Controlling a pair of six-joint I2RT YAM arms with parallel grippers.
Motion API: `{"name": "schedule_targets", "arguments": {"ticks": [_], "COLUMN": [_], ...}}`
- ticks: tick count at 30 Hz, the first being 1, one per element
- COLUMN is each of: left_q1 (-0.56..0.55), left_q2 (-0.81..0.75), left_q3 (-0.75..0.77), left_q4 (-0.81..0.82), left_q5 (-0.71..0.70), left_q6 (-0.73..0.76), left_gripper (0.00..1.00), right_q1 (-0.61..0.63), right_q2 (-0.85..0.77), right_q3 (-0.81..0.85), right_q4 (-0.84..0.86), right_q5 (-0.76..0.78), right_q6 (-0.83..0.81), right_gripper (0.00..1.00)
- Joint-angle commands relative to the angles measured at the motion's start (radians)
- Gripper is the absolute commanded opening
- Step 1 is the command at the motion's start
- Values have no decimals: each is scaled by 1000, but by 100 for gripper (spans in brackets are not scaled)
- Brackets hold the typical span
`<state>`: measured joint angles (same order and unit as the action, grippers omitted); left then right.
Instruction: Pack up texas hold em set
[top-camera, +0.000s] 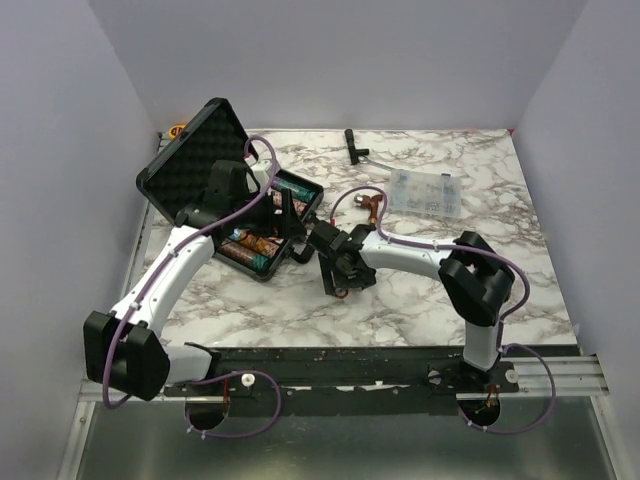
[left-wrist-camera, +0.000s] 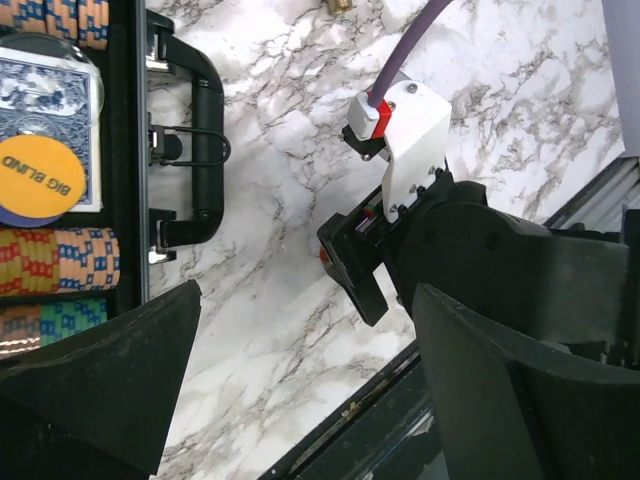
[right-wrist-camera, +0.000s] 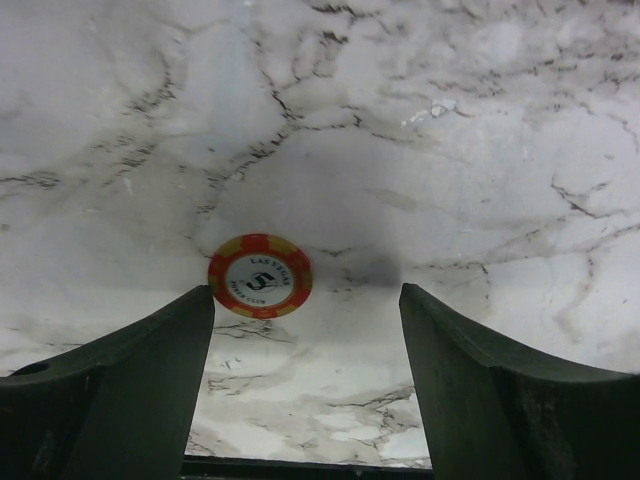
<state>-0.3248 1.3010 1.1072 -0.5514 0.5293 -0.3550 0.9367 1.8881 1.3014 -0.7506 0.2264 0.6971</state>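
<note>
One chip (right-wrist-camera: 260, 275) | red-and-yellow rim, white centre | flat on marble table (right-wrist-camera: 450, 150)

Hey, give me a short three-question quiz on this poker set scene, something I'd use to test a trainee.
1. True or false: the red and yellow chip lies on the marble table, outside the briefcase.
2. The orange disc on the blue card deck reads: A) Dealer, B) Big Blind, C) Small Blind?
3. Fill in: the briefcase's lid stands ____.
Key: 1 true; 2 B; 3 open.
</note>
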Motion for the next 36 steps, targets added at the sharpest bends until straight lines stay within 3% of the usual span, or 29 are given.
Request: {"name": "schedule_targets", "arguments": {"ticks": [1, 8, 28, 36], "left_q1": [3, 21, 56, 59], "left_q2": [-64, -111, -139, -125], "left_q3": [-8, -55, -77, -92], "left_q4": [-29, 29, 39, 45], "left_q5": [-90, 0, 14, 24], "left_q6": [73, 36, 27, 18], "left_gripper": [87, 87, 87, 87], "right_q1": [0, 1, 1, 1], "right_q2": [31, 102, 177, 147], "right_q3": [23, 77, 90, 48], "right_q4": [-79, -95, -97, -61], "right_q5": [-33, -65, 5, 29], "right_q6": [77, 97, 139, 146], "right_gripper": [76, 73, 53, 36]}}
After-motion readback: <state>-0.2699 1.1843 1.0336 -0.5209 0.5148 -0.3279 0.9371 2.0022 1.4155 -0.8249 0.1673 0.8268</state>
